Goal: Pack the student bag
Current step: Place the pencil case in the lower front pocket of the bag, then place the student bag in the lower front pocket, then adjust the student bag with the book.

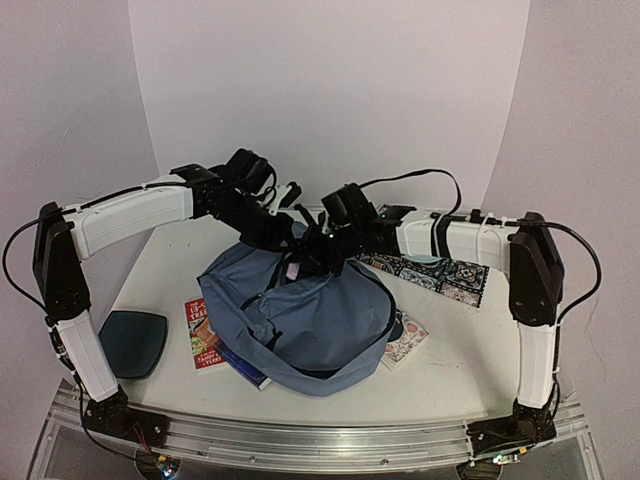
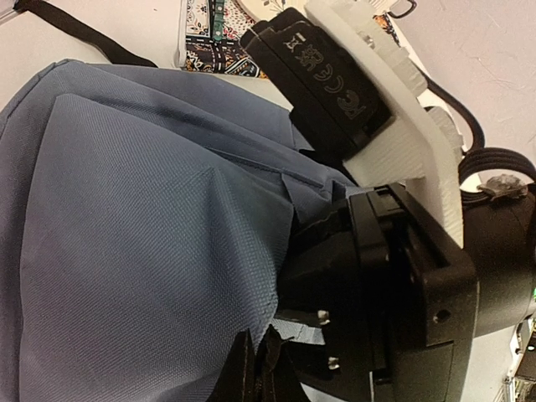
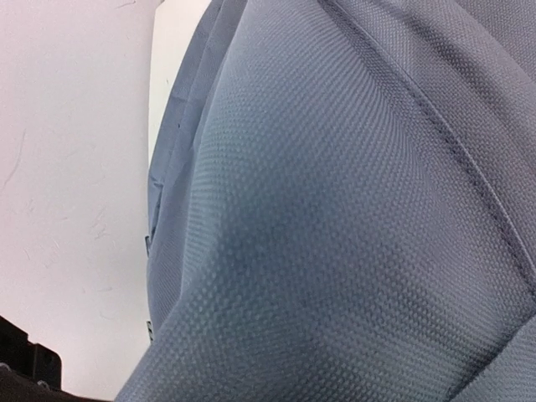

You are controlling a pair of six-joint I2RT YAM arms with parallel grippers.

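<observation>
The student bag (image 1: 300, 325) is a slate-blue fabric backpack slumped in the middle of the table. Both grippers meet at its raised far edge. My left gripper (image 1: 288, 248) is shut, and in the left wrist view its dark fingertips (image 2: 260, 331) pinch a lifted edge of the bag (image 2: 134, 218). My right gripper (image 1: 322, 258) presses into the same edge from the right, with its black wrist housing (image 2: 410, 285) close beside the left fingers. In the right wrist view the bag's fabric (image 3: 335, 209) fills most of the frame and hides that gripper's fingers.
A dark teal rounded pad (image 1: 133, 342) lies at the near left. Books (image 1: 203, 335) stick out from under the bag's left side, and a patterned booklet (image 1: 406, 338) shows at its right. A long patterned sheet (image 1: 440, 272) lies at the back right. A black strap (image 2: 84, 33) trails behind the bag.
</observation>
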